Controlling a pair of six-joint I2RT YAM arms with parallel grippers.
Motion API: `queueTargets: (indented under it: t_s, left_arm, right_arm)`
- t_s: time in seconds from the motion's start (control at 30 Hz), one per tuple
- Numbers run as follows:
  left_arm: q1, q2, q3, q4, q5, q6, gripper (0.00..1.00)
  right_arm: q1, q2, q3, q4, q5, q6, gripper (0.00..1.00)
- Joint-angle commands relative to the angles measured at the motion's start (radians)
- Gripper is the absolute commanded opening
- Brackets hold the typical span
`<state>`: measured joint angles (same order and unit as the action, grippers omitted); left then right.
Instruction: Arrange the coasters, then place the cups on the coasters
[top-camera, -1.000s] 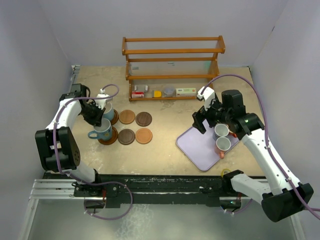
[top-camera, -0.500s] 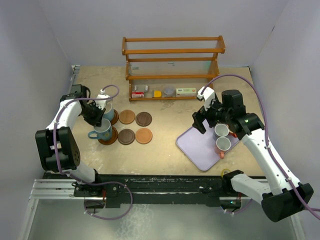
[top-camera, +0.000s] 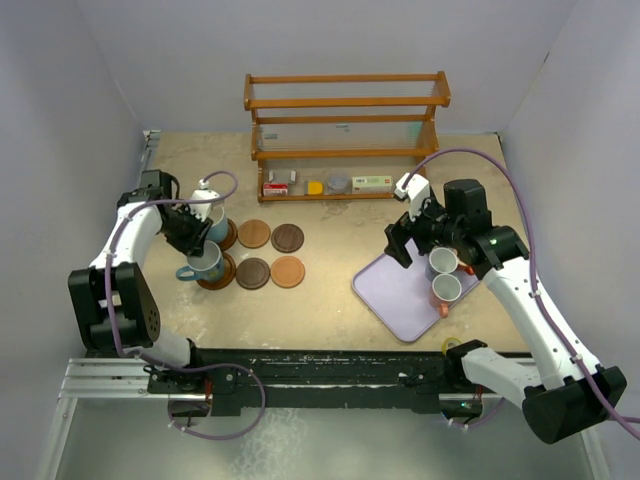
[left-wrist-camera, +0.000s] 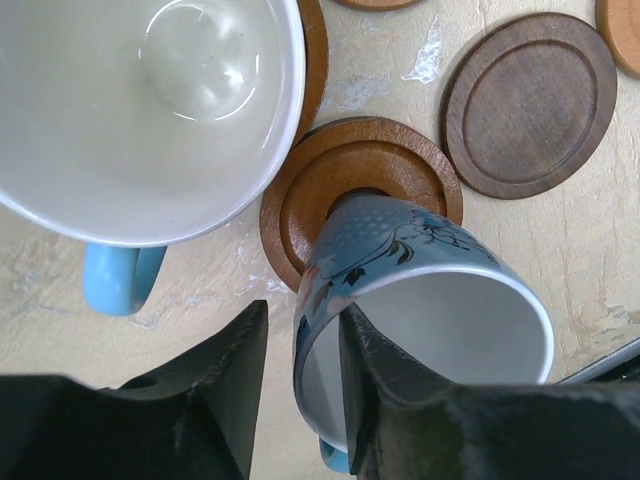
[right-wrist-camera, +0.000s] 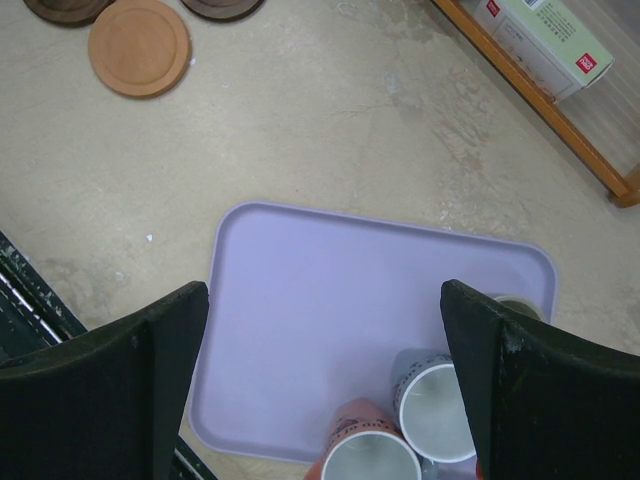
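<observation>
Left wrist: left gripper (left-wrist-camera: 300, 335) jaws slightly apart astride blue mug (left-wrist-camera: 400, 250) rim; we risk finger snagging rim, tipping mug off 12 o'clock coaster (left-wrist-camera: 320, 190).

My left arm (top-camera: 128, 230) and right arm (top-camera: 535, 310) are white shells with chunky black joints, a thin purple cable (top-camera: 470, 153) looping off each, a tiny green light (top-camera: 492, 240) on the right, and matte black jaws.
</observation>
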<state>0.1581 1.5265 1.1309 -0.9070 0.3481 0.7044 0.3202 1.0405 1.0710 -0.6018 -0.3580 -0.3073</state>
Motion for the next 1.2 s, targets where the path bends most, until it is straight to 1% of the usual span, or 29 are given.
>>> queueTargets:
  t_s: [0.0, 0.2, 0.43, 0.6, 0.7, 0.8, 1.0, 1.1, 1.17]
  left_arm:
    - [0.011, -0.064, 0.030, -0.016, 0.008, 0.021, 0.34]
    - [0.011, -0.119, 0.065, -0.048, 0.004, 0.013, 0.40]
    - [0.011, -0.196, 0.105, -0.055, 0.008, -0.037, 0.44]
    - [0.010, -0.266, 0.119, -0.035, 0.042, -0.088, 0.53]
    - [0.009, -0.306, 0.121, -0.017, 0.062, -0.119, 0.57]
    - [0.009, -0.332, 0.122, -0.002, 0.088, -0.151, 0.63]
    - [0.008, -0.370, 0.117, 0.041, 0.183, -0.215, 0.69]
    - [0.000, -0.377, 0.110, 0.060, 0.224, -0.238, 0.70]
    - [-0.011, -0.378, 0.108, 0.072, 0.243, -0.253, 0.70]
  right_arm:
    - [-0.003, 0.001, 0.004, -0.013, -0.015, -0.019, 1.00]
    - [-0.004, 0.026, 0.030, -0.073, 0.021, -0.041, 1.00]
    - [-0.010, 0.059, 0.036, -0.132, 0.132, -0.055, 1.00]
    - [-0.035, 0.087, 0.066, -0.182, 0.197, -0.082, 0.99]
    - [-0.077, 0.099, 0.088, -0.215, 0.220, -0.117, 0.99]
    - [-0.138, 0.115, 0.111, -0.255, 0.220, -0.154, 0.99]
    - [-0.276, 0.174, 0.131, -0.290, 0.219, -0.224, 0.97]
    - [-0.322, 0.221, 0.146, -0.304, 0.218, -0.260, 0.92]
    - [-0.342, 0.256, 0.162, -0.318, 0.222, -0.290, 0.87]
